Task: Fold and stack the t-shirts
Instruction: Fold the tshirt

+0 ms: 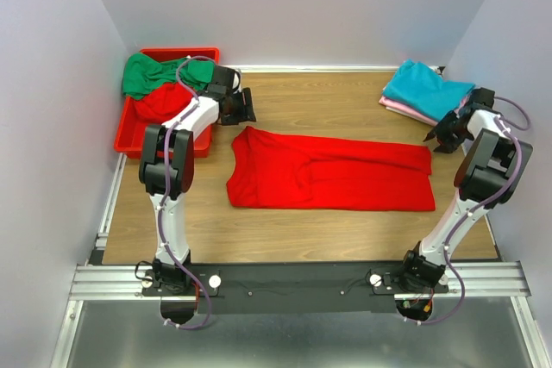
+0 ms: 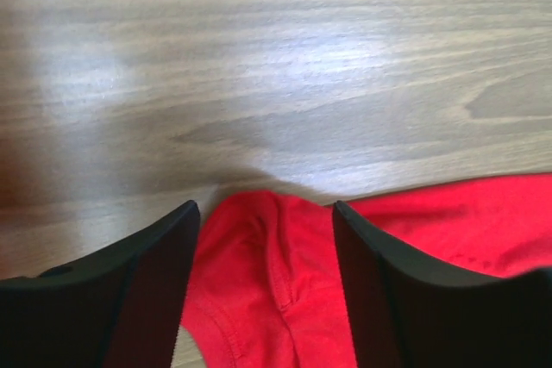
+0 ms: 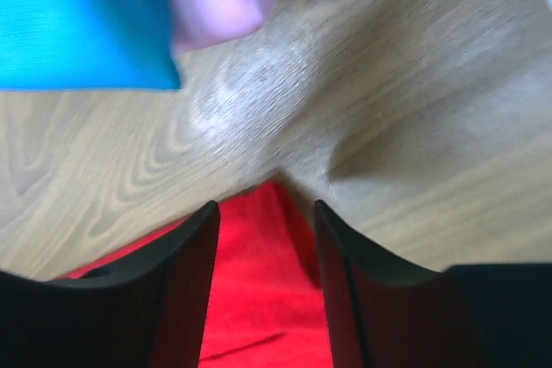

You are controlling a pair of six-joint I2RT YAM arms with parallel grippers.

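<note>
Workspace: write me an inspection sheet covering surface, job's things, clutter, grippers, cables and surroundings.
Surface: wooden table, bare apart from the shirts and the bin.
Job's things: red t-shirt lying flat across the middle, folded lengthwise; teal t-shirt folded on top of pink t-shirt at the far right; green t-shirt and red cloth bundled in the red bin at the far left.
Clutter: nothing seen.
Grippers: left gripper open above the red t-shirt's left end; right gripper open above its right end; neither holds anything.
Cables: purple cables run along both arms, clear of the cloth.
Surroundings: plain walls on three sides; metal rail carrying the arm bases.
</note>
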